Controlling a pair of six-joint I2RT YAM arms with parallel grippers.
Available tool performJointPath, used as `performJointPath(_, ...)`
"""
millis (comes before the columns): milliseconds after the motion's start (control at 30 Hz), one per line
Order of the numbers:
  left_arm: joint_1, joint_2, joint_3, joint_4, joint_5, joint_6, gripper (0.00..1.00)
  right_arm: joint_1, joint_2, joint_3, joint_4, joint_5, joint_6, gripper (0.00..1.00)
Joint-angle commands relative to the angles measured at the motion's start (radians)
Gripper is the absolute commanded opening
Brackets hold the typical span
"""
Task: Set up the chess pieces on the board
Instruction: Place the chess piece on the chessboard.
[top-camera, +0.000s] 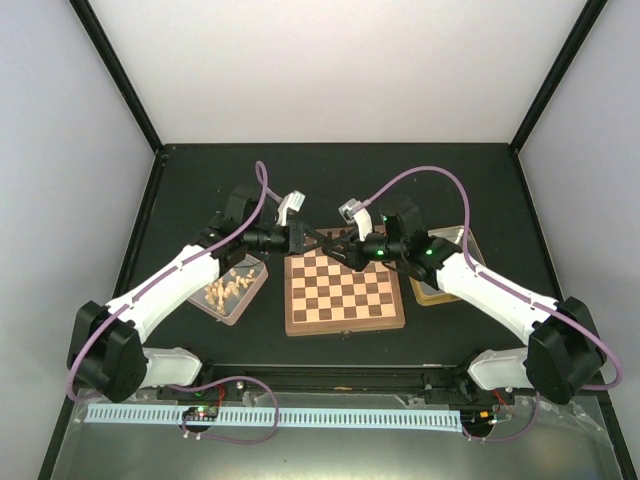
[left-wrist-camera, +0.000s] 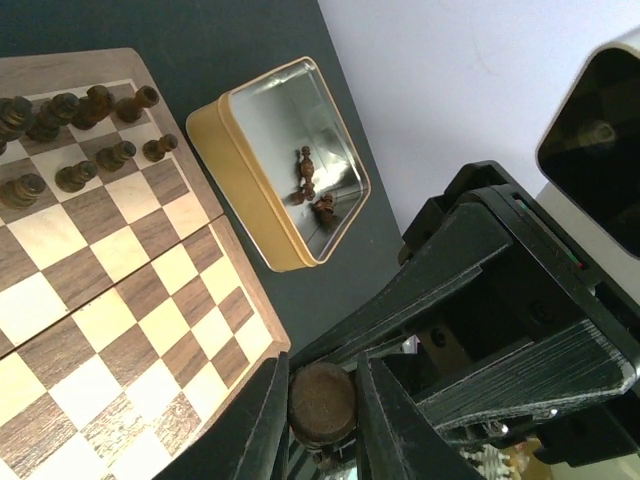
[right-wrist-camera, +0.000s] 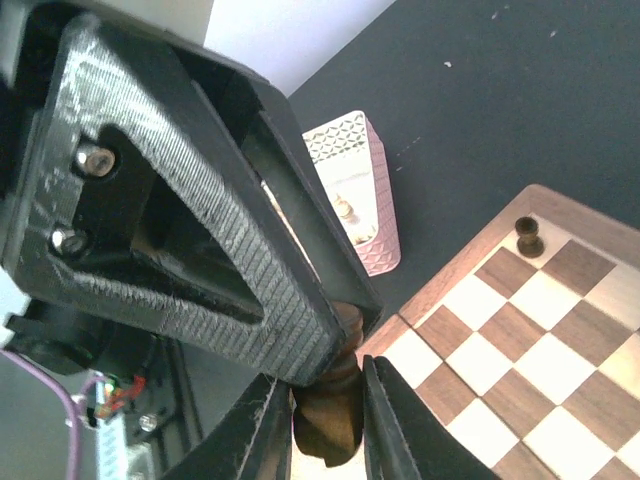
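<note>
Two claws clenched on one dark chess piece (left-wrist-camera: 322, 408): my left claw (left-wrist-camera: 320, 385) and my right claw (right-wrist-camera: 322, 400), fingers crossing. Piece held above board (top-camera: 345, 325), at its 12 o'clock edge. Other dark pieces (left-wrist-camera: 80, 140) stand on board corner nearest gold tin (top-camera: 440, 292), at board's 3 o'clock.

The board (top-camera: 345, 293) is set on the surface (top-camera: 200, 190), with a tray (top-camera: 250, 287) at its 9 o'clock and a tin (left-wrist-camera: 252, 205) at its 3 o'clock. Chess pieces (left-wrist-camera: 116, 155) are ranked on the board beside the tin; a few are contained in it.
</note>
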Motion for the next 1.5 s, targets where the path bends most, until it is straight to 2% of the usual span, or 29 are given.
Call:
performJointPath(0,-0.003,0.001,0.007,0.043,0.047,-0.031,0.16,0.009,-0.031,0.020,0.067,-0.006,0.075,0.26)
performJointPath(133,-0.001,-0.066,-0.023,0.152,0.053,-0.130,0.15,0.008,-0.101,-0.072,0.229,0.016,0.256,0.39)
performJointPath(333,-0.003,-0.140,-0.070,0.393,0.062,-0.351,0.16,0.009,-0.204,-0.276,0.627,0.047,0.667,0.57)
performJointPath(500,-0.004,-0.169,-0.072,0.511,0.050,-0.415,0.16,0.009,-0.205,-0.317,0.860,0.089,0.945,0.59)
performJointPath(567,-0.004,-0.171,-0.069,0.515,0.048,-0.417,0.16,0.010,-0.204,-0.314,0.919,0.094,0.994,0.58)
performJointPath(767,-0.004,-0.178,-0.076,0.562,0.046,-0.448,0.16,0.014,-0.184,-0.282,0.942,0.094,1.058,0.56)
performJointPath(1067,-0.004,-0.195,-0.092,0.606,0.015,-0.465,0.16,0.037,-0.133,-0.284,1.033,0.120,1.162,0.34)
performJointPath(1300,0.001,-0.205,-0.096,0.565,-0.019,-0.419,0.17,0.046,-0.129,-0.281,1.038,0.154,1.187,0.07)
performJointPath(1400,0.001,-0.216,-0.078,0.463,-0.063,-0.349,0.25,0.046,-0.134,-0.265,0.957,0.150,1.151,0.02)
performJointPath(1467,0.003,-0.237,-0.052,0.328,-0.129,-0.251,0.38,0.046,-0.142,-0.237,0.828,0.136,1.092,0.01)
